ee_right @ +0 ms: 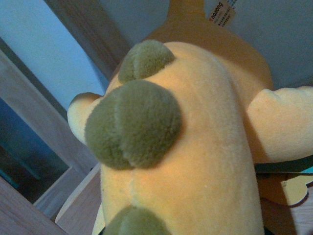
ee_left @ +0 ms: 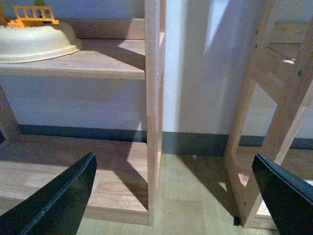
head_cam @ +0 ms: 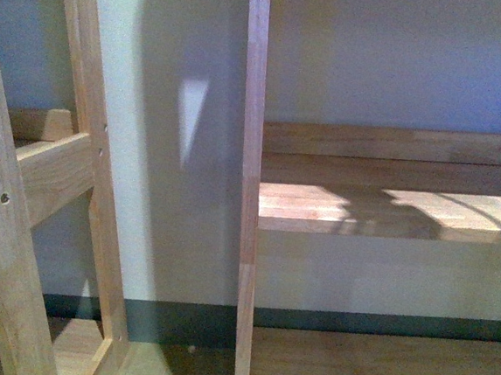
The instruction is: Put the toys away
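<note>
Front view: only a wooden shelf (head_cam: 389,213) and ladder (head_cam: 19,220).
Left end effector (ee_left: 176,196): spread wide, empty.
Bowl (ee_left: 34,41): left wrist view only, on the shelf.
Plush toy (ee_right: 195,147): fills right wrist view; right end effector's grip can't be told.

In front of me I see a wooden shelf (head_cam: 389,213) with sun patches on it, and a board runs along the wall behind it. A tall thin wooden post (head_cam: 249,187) holds up its left end. Left of that stands a slanted wooden frame (head_cam: 76,172) with a crossbar. The wall (head_cam: 171,189) behind is pale, with a dark strip (head_cam: 379,324) along the bottom. The floor (head_cam: 375,365) is wood. My left wrist view shows a cream bowl (ee_left: 34,41) sitting on a shelf board (ee_left: 88,61), with a little orange fence thing (ee_left: 35,14) on top of the bowl. A lower board (ee_left: 54,171) lies under that shelf.
</note>
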